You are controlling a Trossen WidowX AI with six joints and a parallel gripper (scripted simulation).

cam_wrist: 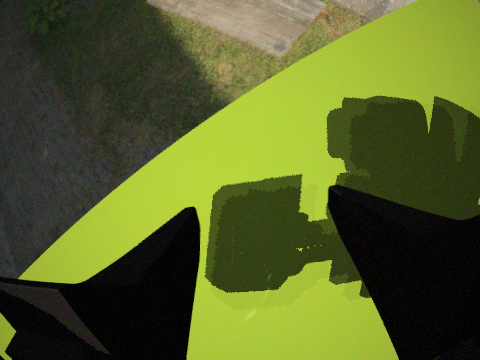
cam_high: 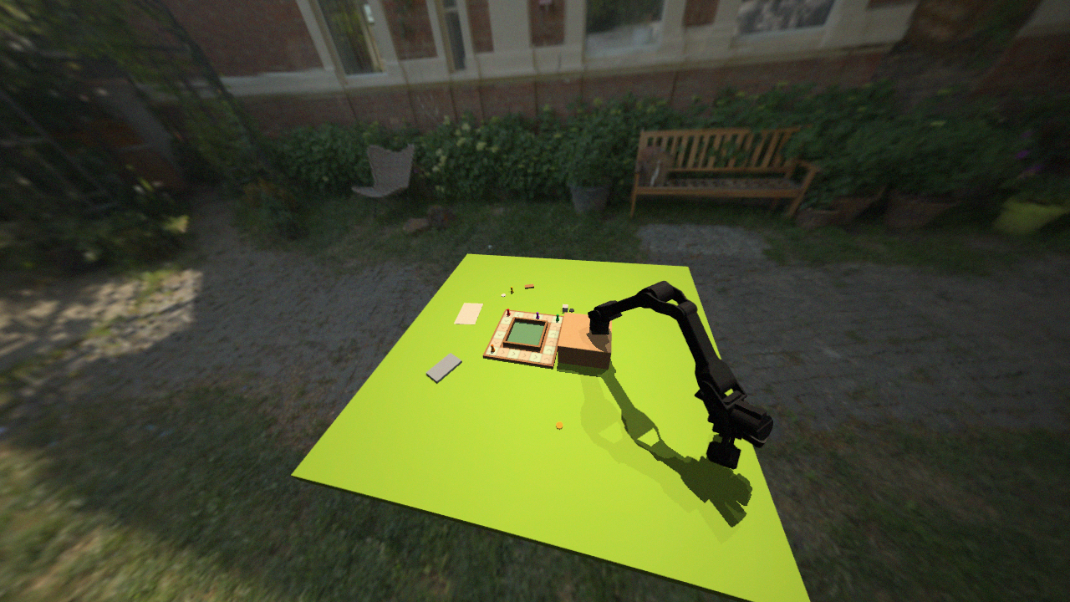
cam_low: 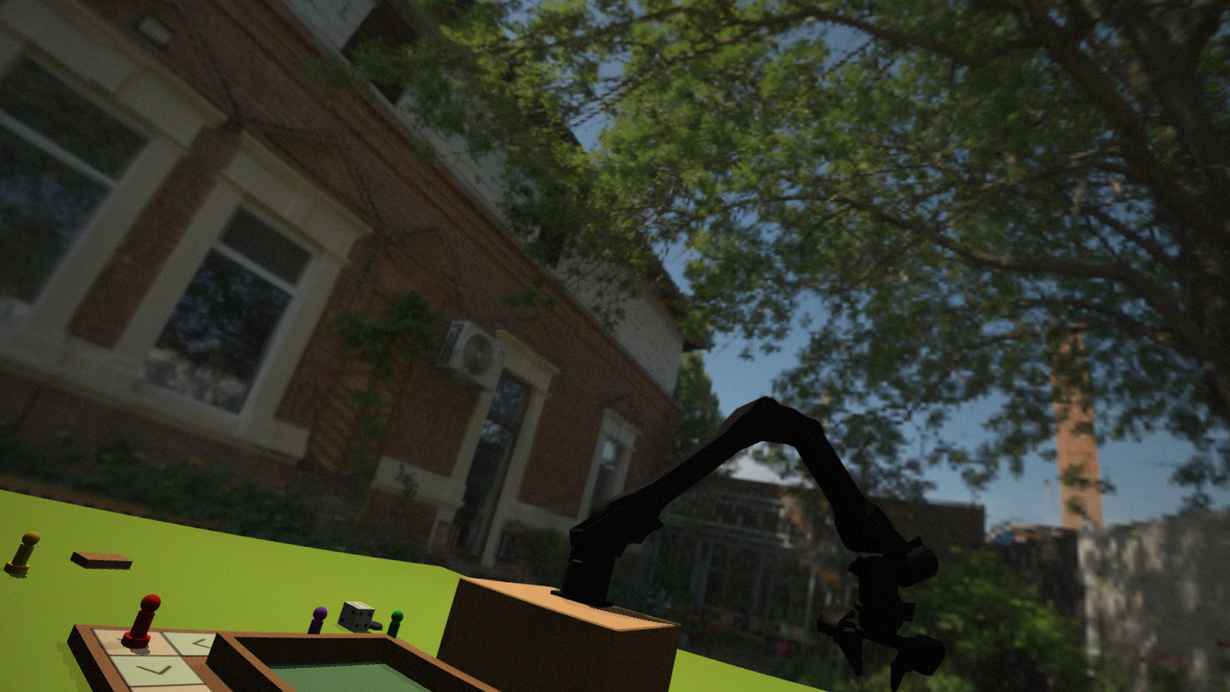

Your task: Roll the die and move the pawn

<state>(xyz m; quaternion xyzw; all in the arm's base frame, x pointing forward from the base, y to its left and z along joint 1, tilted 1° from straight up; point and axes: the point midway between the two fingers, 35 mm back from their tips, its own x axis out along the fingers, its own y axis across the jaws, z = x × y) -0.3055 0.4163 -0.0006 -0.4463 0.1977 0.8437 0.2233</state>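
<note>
Hanging over the lime counter (cam_high: 449,449) (cam_low: 258,568) (cam_wrist: 125,215), the black jaws (cam_high: 723,453) (cam_low: 875,671) stand partly apart with nothing clamped between them, their shadow falling on the surface below. An orange disc (cam_high: 558,425) lies by itself, and a grey slab (cam_high: 443,367) lies flat farther off to one side.

Beyond these, the orange pawn (cam_high: 491,349) stands on a near corner of the game board (cam_high: 516,359) (cam_low: 86,654). The wooden-walled tray (cam_high: 522,347) (cam_low: 236,667) sits in the middle of that board, its green floor showing. Just beside the board, a wooden box (cam_high: 583,355) (cam_low: 550,641) carries the arm. Along the board's far side stand the red pawn (cam_high: 507,313) (cam_low: 139,626), the purple pawn (cam_high: 537,315) (cam_low: 318,619) and the green pawn (cam_high: 557,318) (cam_low: 395,624). The white die (cam_high: 564,308) (cam_low: 356,616) lies outside the tray, past the board, near a small dark piece (cam_high: 571,309) (cam_low: 376,626).

Farther out are a yellow pawn (cam_high: 512,290) (cam_low: 23,551) and a brown block (cam_high: 529,286) (cam_low: 101,559). Past the counter, a grey pot (cam_high: 589,197) holds a leafy plant, near a wooden bench (cam_high: 718,133)
</note>
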